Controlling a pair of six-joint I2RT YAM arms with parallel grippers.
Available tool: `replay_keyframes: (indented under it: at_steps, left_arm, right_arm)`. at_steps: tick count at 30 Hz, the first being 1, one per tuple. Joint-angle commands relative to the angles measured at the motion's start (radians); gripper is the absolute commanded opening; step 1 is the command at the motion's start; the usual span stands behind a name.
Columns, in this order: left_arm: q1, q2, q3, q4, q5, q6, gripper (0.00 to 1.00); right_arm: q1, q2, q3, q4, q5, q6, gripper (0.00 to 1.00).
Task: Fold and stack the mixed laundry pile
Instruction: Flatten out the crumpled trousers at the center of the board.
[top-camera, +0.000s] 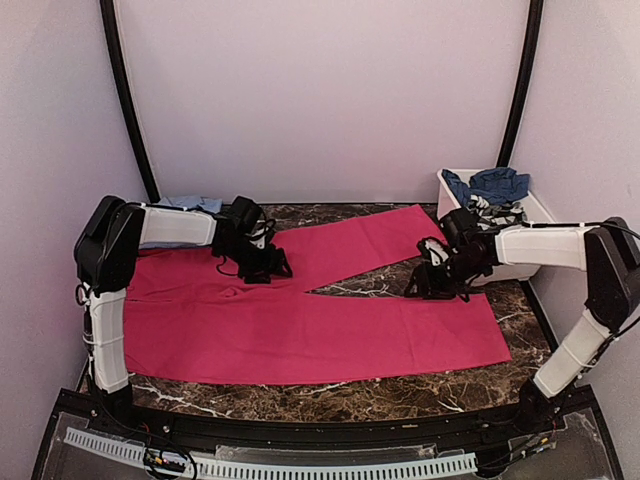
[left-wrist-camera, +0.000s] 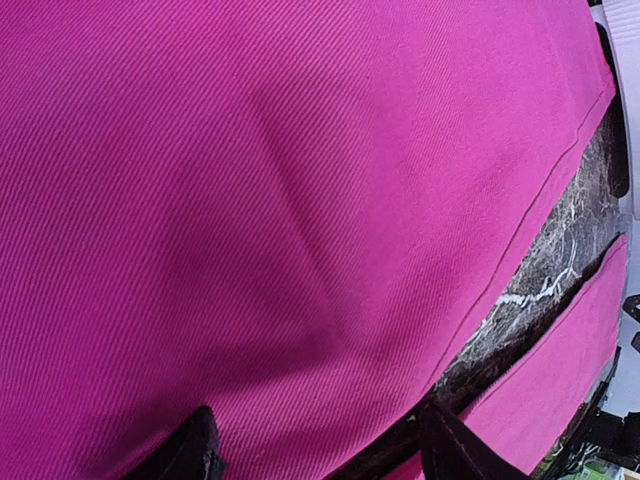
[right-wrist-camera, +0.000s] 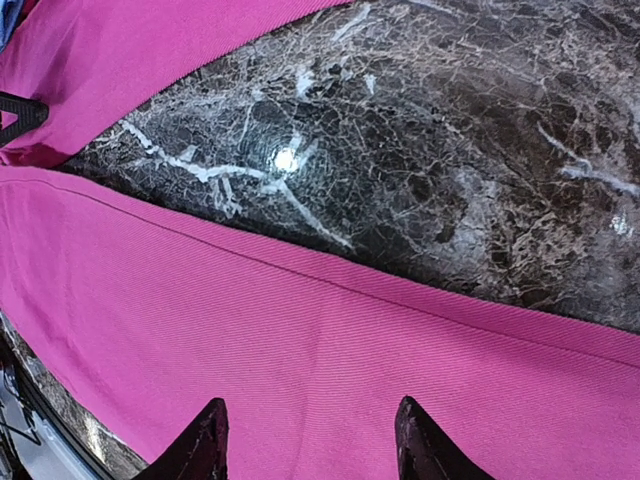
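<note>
On the marble table, overhead view first: the magenta-pink garment lies spread flat, its two legs running out to the right with a wedge of bare stone between them. My left gripper sits low over the garment's far leg, near where the legs join. My right gripper is down at the inner edge of the near leg, right by the wedge. Beyond the garment's far right corner stands the white tub, with the navy-blue garment heaped on top and the grey-and-white patterned one under it. The light blue shirt peeks out behind the garment's far left edge (mostly hidden by my left arm).

Left wrist now: ribbed magenta-pink garment fills the frame, a strip of marble table at its hem. The left gripper is spread wide, fingers apart, gripping nothing.

Right wrist: the right gripper is likewise released, fingers parted above the magenta-pink garment, with bare marble table just past the seam.
</note>
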Motion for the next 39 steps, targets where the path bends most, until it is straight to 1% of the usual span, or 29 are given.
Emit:
replay_keyframes:
  at_steps: [1, 5, 11, 15, 18, 20, 21, 22, 23, 24, 29, 32, 35, 37, 39]
  left_arm:
    - [0.009, -0.041, -0.186, -0.073, -0.041, -0.048, 0.68]
    - [0.01, -0.114, -0.3, -0.067, -0.074, -0.035, 0.68]
    - [0.038, -0.205, -0.337, -0.095, -0.109, 0.012, 0.68]
    - [0.03, -0.242, -0.242, -0.132, -0.132, 0.089, 0.69]
    - [-0.015, -0.247, -0.121, -0.114, -0.134, 0.147, 0.7]
    - [-0.039, -0.215, -0.037, -0.086, -0.12, 0.17, 0.71]
    - [-0.045, -0.178, -0.006, -0.077, -0.114, 0.18, 0.71]
    - [-0.055, -0.153, 0.061, -0.077, -0.111, 0.182, 0.71]
    - [-0.059, -0.098, 0.096, -0.087, -0.11, 0.188, 0.71]
    - [-0.07, -0.072, 0.161, -0.092, -0.109, 0.192, 0.71]
    - [-0.125, 0.117, 0.38, -0.135, -0.098, 0.23, 0.71]
    - [-0.147, 0.197, 0.453, -0.162, -0.082, 0.247, 0.7]
    - [-0.186, 0.283, 0.533, -0.211, -0.097, 0.293, 0.7]
    - [-0.216, 0.319, 0.557, -0.249, -0.109, 0.33, 0.7]
    - [-0.246, 0.336, 0.547, -0.275, -0.11, 0.365, 0.7]
  right_arm:
    - [0.032, 0.014, -0.08, 0.088, -0.075, 0.014, 0.53]
    - [0.098, 0.04, -0.184, 0.154, -0.088, 0.084, 0.53]
    - [0.184, 0.019, -0.286, 0.2, -0.116, 0.189, 0.52]
    - [0.203, -0.063, -0.297, 0.149, -0.135, 0.207, 0.52]
    - [0.203, -0.156, -0.28, 0.077, -0.133, 0.208, 0.52]
    - [0.199, -0.219, -0.253, 0.011, -0.091, 0.196, 0.52]
    - [0.19, -0.242, -0.238, -0.014, -0.067, 0.184, 0.53]
    - [0.177, -0.262, -0.222, -0.04, -0.038, 0.17, 0.54]
    - [0.156, -0.276, -0.207, -0.061, -0.017, 0.152, 0.54]
    - [0.134, -0.281, -0.193, -0.074, -0.006, 0.135, 0.54]
    - [0.043, -0.276, -0.108, -0.093, 0.002, 0.045, 0.54]
    - [-0.003, -0.269, -0.049, -0.097, 0.007, 0.011, 0.54]
    - [-0.042, -0.247, 0.013, -0.095, 0.021, -0.028, 0.54]
    - [-0.063, -0.222, 0.056, -0.09, 0.012, -0.046, 0.54]
    - [-0.071, -0.191, 0.1, -0.08, 0.013, -0.058, 0.54]
